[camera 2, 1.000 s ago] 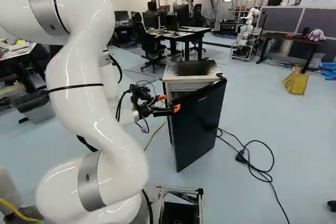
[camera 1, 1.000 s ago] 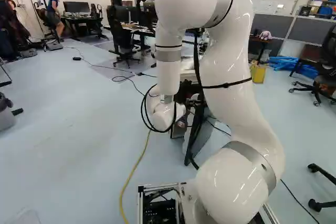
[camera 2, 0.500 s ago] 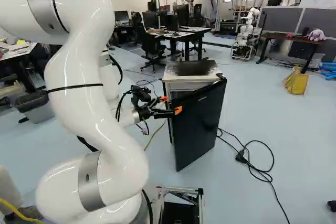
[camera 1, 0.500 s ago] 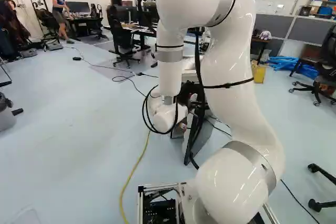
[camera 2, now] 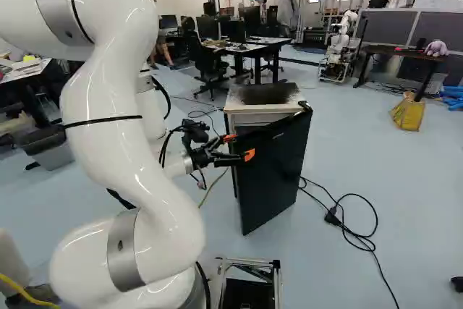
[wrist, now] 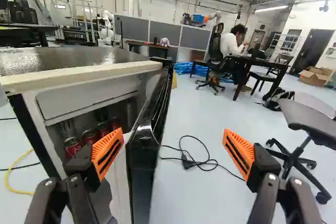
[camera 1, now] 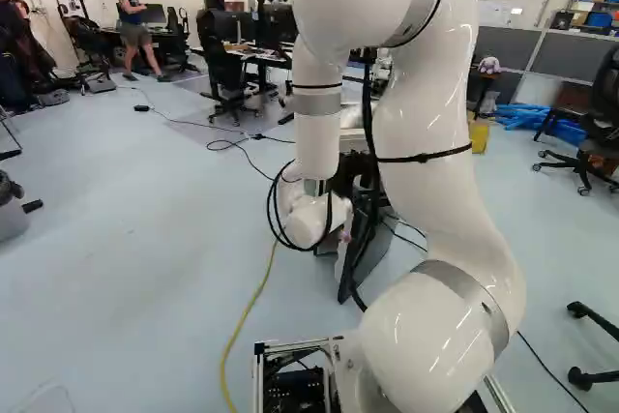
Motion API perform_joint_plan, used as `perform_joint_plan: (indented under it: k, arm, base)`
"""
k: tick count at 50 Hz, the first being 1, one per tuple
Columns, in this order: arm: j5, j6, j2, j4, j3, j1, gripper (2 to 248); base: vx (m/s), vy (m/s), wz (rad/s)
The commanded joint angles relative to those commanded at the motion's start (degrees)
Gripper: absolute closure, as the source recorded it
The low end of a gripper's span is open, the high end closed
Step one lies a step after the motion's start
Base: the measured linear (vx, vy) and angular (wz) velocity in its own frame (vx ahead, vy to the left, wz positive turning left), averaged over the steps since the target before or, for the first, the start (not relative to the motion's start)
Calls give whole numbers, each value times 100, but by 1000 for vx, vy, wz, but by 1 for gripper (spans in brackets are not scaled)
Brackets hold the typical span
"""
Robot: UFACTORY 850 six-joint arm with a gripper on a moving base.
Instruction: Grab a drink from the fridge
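Where the left base view runs along its left side, pale blue floor (camera 1: 106,229) spreads out, and a yellow cable (camera 1: 247,314) crosses it left of the arm's base. Right of the middle rises the white arm (camera 1: 421,132), covering much of the fridge.

At the left of the right base view, a grey bin (camera 2: 54,155) is on the floor behind the arm. Just left of the middle, the pincer (camera 2: 239,146) reaches out, released, its fingers spread wide. Next comes the fridge (camera 2: 249,110), its black door (camera 2: 273,179) swung open. To the right, a black cord (camera 2: 352,239) curls over the floor; a yellow container (camera 2: 409,115) stands farther back, at the upper right.

By the wrist view, the drinks are red cans (wrist: 90,137) inside the fridge, beyond one finger and to the inner side of the door. That door's upright edge shows between the two orange pads (wrist: 239,153), much nearer the finger on the cans' side, and the other pad stands well apart from it.
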Motion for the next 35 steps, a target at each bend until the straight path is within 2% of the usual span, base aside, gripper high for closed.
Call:
perform_joint_plan:
  k: [35]
  arm:
    - [184,0,138,410,341,-141,3]
  base:
    - [0,0,0]
